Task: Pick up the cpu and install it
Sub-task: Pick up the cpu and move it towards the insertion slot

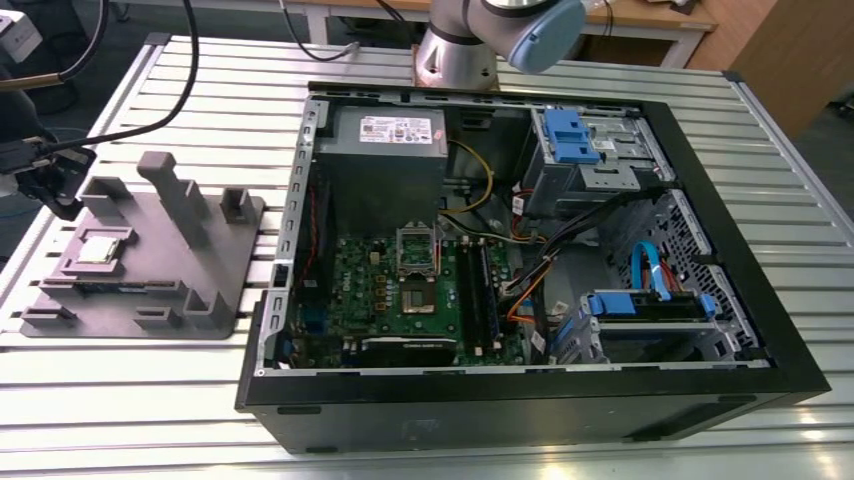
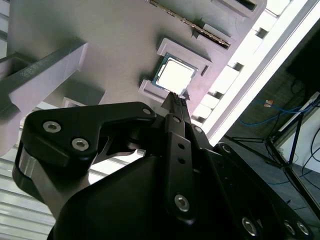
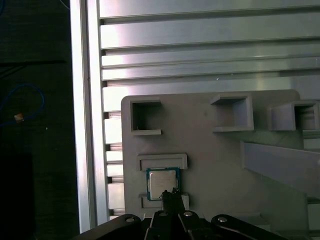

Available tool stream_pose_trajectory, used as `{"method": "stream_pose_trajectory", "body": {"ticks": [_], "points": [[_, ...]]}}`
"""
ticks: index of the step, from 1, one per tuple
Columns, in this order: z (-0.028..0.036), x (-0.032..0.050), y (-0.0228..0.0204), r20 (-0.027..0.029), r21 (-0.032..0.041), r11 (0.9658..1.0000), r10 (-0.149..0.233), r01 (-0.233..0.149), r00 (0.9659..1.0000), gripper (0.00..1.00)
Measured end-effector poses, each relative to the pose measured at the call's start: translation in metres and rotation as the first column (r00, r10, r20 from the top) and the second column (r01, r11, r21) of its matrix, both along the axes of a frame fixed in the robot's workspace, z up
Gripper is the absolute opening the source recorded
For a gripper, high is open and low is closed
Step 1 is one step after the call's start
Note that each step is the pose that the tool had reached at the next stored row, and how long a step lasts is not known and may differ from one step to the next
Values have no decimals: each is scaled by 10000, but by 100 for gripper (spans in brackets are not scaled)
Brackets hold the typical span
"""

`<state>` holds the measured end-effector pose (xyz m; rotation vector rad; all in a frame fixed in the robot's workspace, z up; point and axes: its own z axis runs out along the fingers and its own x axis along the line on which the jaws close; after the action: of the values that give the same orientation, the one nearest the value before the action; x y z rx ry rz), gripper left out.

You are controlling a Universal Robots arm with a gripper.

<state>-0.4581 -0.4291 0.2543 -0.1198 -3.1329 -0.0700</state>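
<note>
Black hand (image 2: 176, 99) hangs nearest in both wrist views, slim fingers drawn together on nothing. Their tips sit above the near edge of the cpu (image 3: 162, 183), not touching it. Just beyond the hand, the cpu lies flat in a square recess of the grey tray (image 3: 210, 150). Farther out runs the slatted tabletop (image 3: 200, 55) — the open computer case (image 1: 534, 405) stands well apart.

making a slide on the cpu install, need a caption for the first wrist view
The hand poised at the edge of the cpu, which lies in its recess on the grey tray.
</note>
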Motion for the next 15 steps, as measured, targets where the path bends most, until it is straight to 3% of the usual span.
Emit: {"method": "stream_pose_trajectory", "body": {"ticks": [3,15], "points": [[-61,-4,-17,1,1,10000,-1,1,10000,11],[-80,-3,-18,0,0,10000,0,0,10000,11]]}}
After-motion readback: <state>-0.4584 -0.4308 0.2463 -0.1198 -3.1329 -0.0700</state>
